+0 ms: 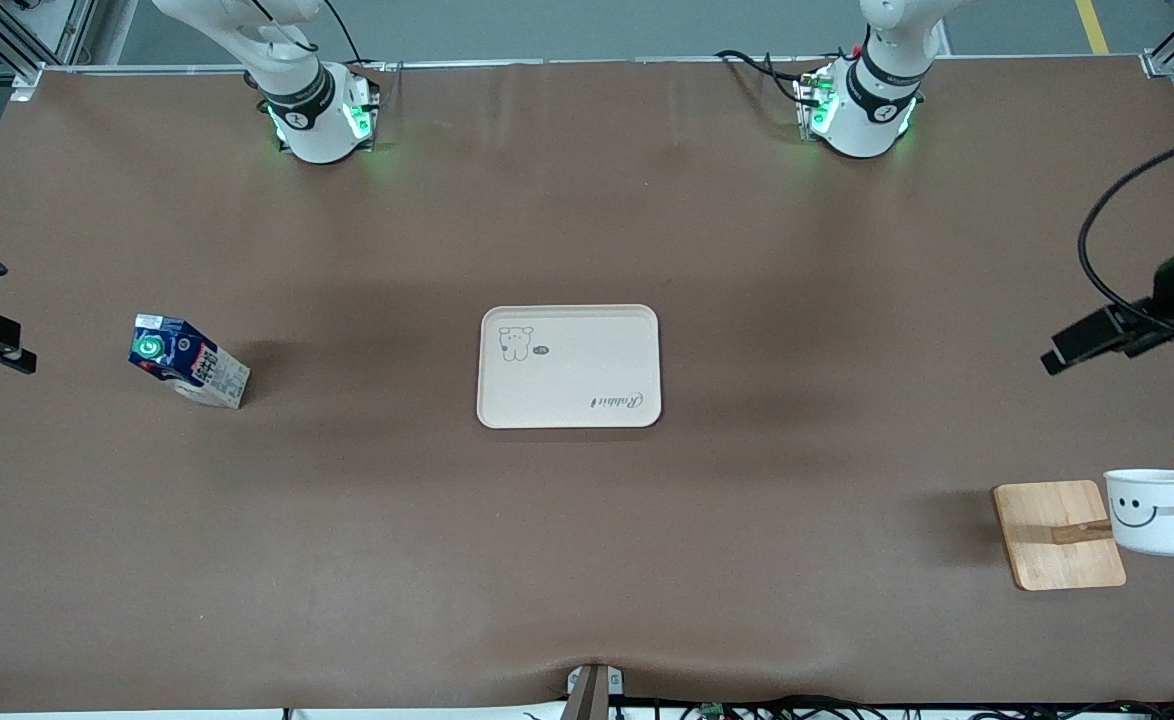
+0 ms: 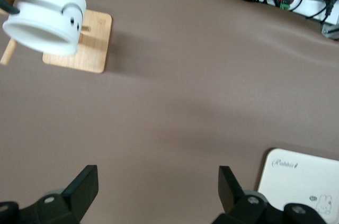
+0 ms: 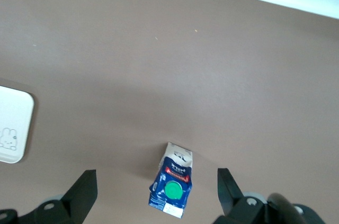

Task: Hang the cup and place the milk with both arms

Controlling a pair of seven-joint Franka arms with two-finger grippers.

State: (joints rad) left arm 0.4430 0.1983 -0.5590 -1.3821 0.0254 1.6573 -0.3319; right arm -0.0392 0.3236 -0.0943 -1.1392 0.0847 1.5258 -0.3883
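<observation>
Hanging on the wooden rack [image 1: 1059, 535] toward the left arm's end is the smiley mug [image 1: 1155, 511]. The milk carton [image 1: 189, 361] is stood beside the rabbit tray [image 1: 570, 366], toward the right arm's end. The left gripper [image 2: 159, 189] and right gripper [image 3: 157, 189] are held spread, empty.

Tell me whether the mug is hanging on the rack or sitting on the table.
Hanging: the mug sits off the table on the wooden rack, a peg through its black handle.

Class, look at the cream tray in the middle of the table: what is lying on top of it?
Nothing lies on the tray; only its printed rabbit drawing and lettering show. The milk stands on the table toward the right arm's end, and the cup hangs on the wooden rack. What is under the tray is covered.
</observation>
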